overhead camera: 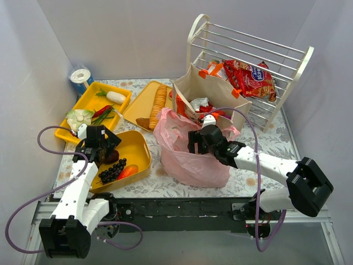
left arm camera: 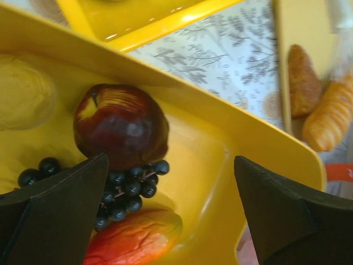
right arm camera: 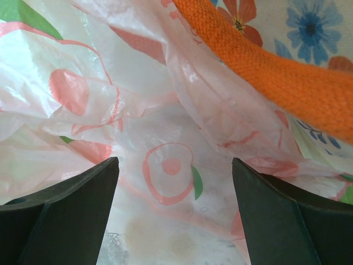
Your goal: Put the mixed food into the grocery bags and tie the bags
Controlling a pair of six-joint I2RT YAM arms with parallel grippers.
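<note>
My left gripper [overhead camera: 102, 150] hangs open and empty over the front yellow tray [overhead camera: 138, 144]. In the left wrist view [left arm camera: 170, 165] its jaws stand wide apart just above a dark red apple [left arm camera: 121, 124], a bunch of black grapes [left arm camera: 124, 190] and an orange-red fruit [left arm camera: 135, 240]. My right gripper [overhead camera: 198, 141] is open and empty at the mouth of the pink plastic bag [overhead camera: 187, 160]. In the right wrist view [right arm camera: 174, 163] it looks down into the pink film [right arm camera: 171, 165]. The beige tote [overhead camera: 212, 91] stands behind the pink bag, with its orange strap [right arm camera: 287, 77] close by.
A back-left yellow tray [overhead camera: 91, 105] holds red chilli, green stalks and a white piece. A middle tray [overhead camera: 140, 105] holds biscuits and bread. A white wire rack [overhead camera: 248, 49] at the back right carries a red snack packet [overhead camera: 251, 77]. A paper roll in blue wrapping [overhead camera: 81, 77] stands in the back-left corner.
</note>
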